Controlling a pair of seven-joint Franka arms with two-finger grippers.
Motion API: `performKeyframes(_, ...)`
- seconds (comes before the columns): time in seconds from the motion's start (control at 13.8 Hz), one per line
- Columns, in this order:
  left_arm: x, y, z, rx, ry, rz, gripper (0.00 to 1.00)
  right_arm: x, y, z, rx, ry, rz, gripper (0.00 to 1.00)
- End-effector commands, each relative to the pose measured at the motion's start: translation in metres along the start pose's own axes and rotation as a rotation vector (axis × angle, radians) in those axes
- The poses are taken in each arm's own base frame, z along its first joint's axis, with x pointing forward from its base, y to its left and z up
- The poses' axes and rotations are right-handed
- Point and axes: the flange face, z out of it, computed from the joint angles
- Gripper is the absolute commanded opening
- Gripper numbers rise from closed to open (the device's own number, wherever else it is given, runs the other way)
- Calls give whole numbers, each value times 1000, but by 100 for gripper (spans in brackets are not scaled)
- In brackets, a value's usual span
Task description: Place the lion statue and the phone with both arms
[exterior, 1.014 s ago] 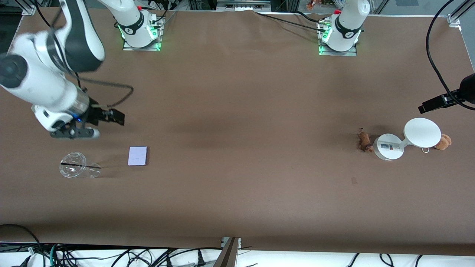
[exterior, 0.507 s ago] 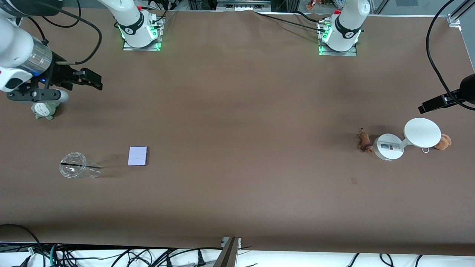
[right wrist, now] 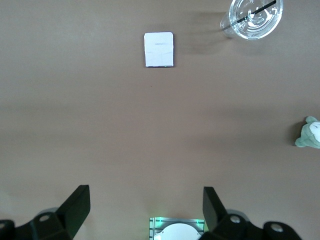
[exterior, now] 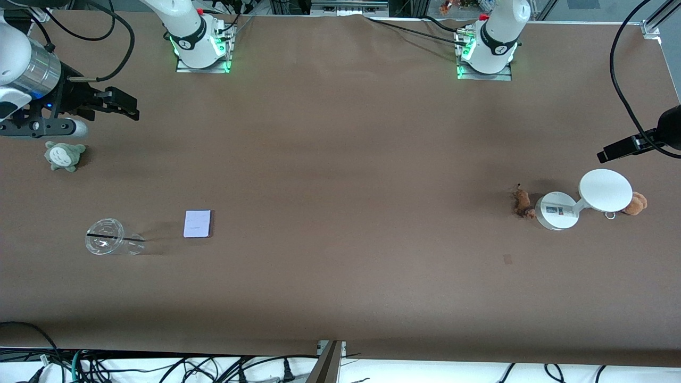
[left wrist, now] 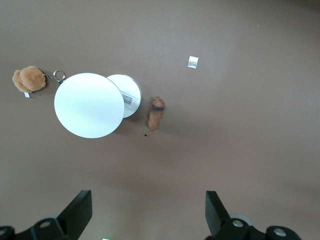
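The phone (exterior: 197, 223), a flat pale lavender rectangle, lies on the brown table toward the right arm's end; it also shows in the right wrist view (right wrist: 159, 49). The lion statue (exterior: 523, 203), a tiny brown figurine with a thin tail, lies beside a white two-disc stand (exterior: 582, 199) toward the left arm's end; it also shows in the left wrist view (left wrist: 156, 114). My right gripper (exterior: 48, 129) is open and empty, high over the table's end by the grey-green plush, its own view (right wrist: 145, 210) looking down. My left gripper (exterior: 620, 150) is open and empty, high over the stand (left wrist: 147, 210).
A grey-green plush (exterior: 64, 156) sits under the right gripper. A clear lidded cup (exterior: 109, 238) lies beside the phone. An orange-brown plush bear (exterior: 636, 203) with a key ring sits against the stand. A small paper scrap (exterior: 507, 259) lies nearer the camera than the lion.
My right gripper has risen and swung from beside the cup and phone toward the table's end, uncovering the grey-green plush. The left arm, phone and lion have not moved.
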Motion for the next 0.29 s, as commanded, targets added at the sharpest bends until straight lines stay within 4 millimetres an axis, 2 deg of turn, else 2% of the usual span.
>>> performKeyframes(0.0, 0, -3, -4, -25, -11, 15, 100, 3, 3, -7, 6, 0, -13, 100)
performKeyframes(0.22, 0, -3, -4, -22, -11, 14, 100, 3, 3, -10, -1, 8, -17, 100)
